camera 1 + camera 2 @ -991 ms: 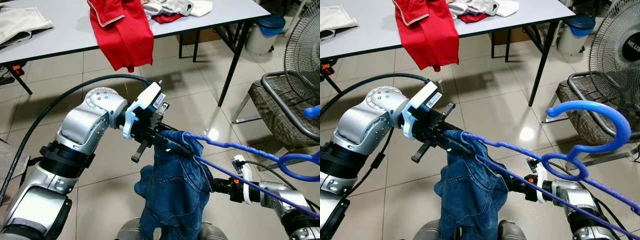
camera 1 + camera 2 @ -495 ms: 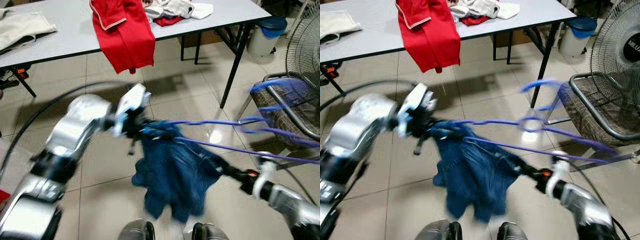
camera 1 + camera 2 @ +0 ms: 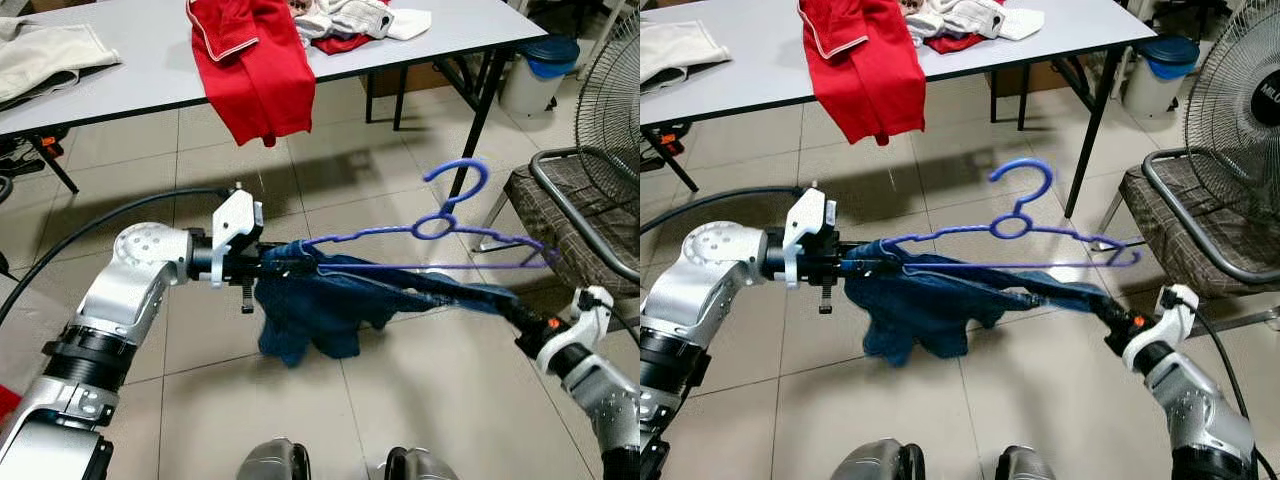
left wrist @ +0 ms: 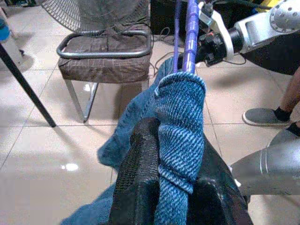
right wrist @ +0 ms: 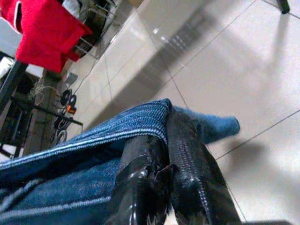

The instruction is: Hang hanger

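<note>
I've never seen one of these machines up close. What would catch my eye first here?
Most striking is the blue jeans stretched in mid-air between the two arms, the left end effector pinching one end and the right end effector the other. A blue hanger rides along their top edge, hook up. Behind, a red garment droops over the edge of a grey table.
</note>
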